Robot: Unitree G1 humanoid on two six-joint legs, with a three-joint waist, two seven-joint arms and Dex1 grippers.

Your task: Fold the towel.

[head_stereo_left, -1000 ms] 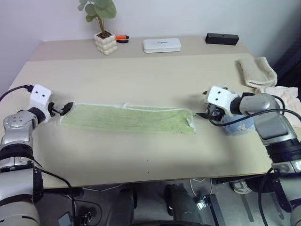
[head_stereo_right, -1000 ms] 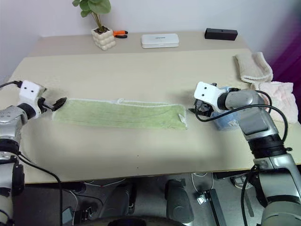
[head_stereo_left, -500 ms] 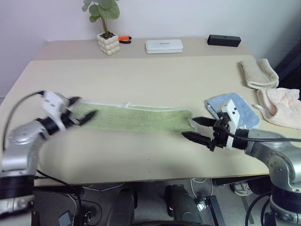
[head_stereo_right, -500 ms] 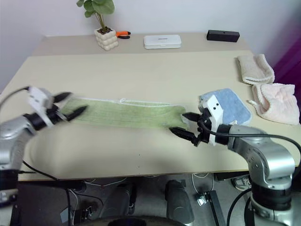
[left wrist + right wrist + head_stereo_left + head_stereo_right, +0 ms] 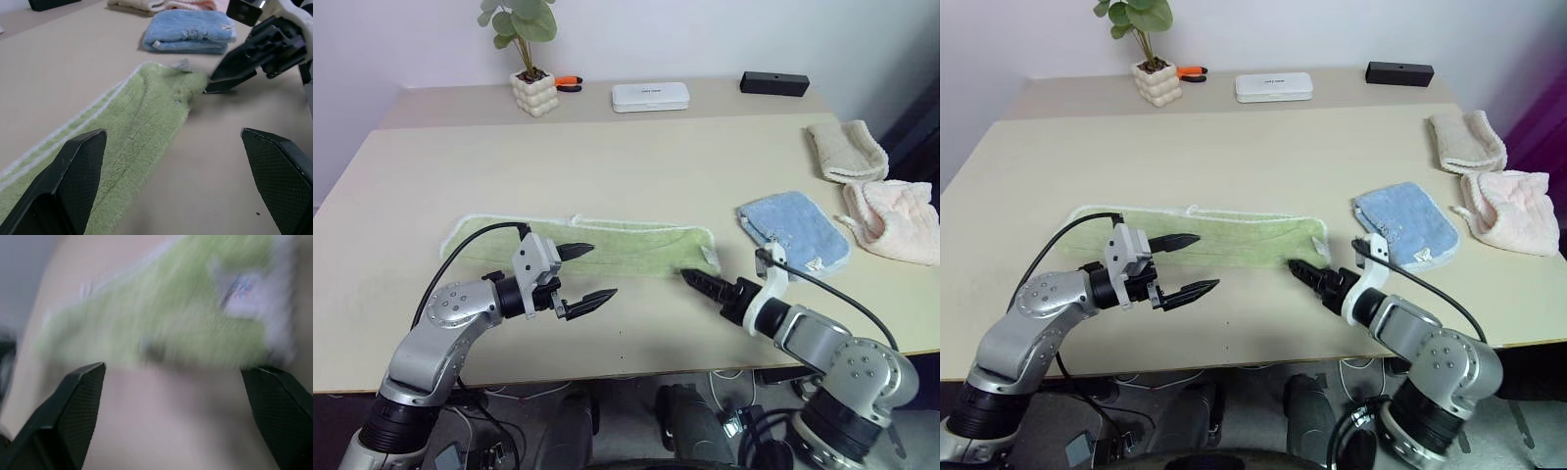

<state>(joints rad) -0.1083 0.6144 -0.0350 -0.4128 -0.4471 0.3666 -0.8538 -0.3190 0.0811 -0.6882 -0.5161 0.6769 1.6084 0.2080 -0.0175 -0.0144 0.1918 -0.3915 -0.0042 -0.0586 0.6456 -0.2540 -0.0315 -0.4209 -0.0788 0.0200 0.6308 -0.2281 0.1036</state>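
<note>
Table [image 5: 636, 157], flat towel [image 5: 626, 245], pincers apart

Worktop [image 5: 636, 162] mostly bare behind the green towel [image 5: 607, 245], wide free lane up to the back edge. Front strip partly taken: left end effector [image 5: 585, 274] spread wide over the towel's near edge, right end effector [image 5: 697, 282] just beside the towel's right end. Blue towel [image 5: 793, 227] close right of that end, cream towel [image 5: 847, 149] and pink towel [image 5: 893, 220] crowd the right edge. Plant pot [image 5: 532, 90], white box [image 5: 651, 95], black box [image 5: 774, 82] line the far shelf
</note>
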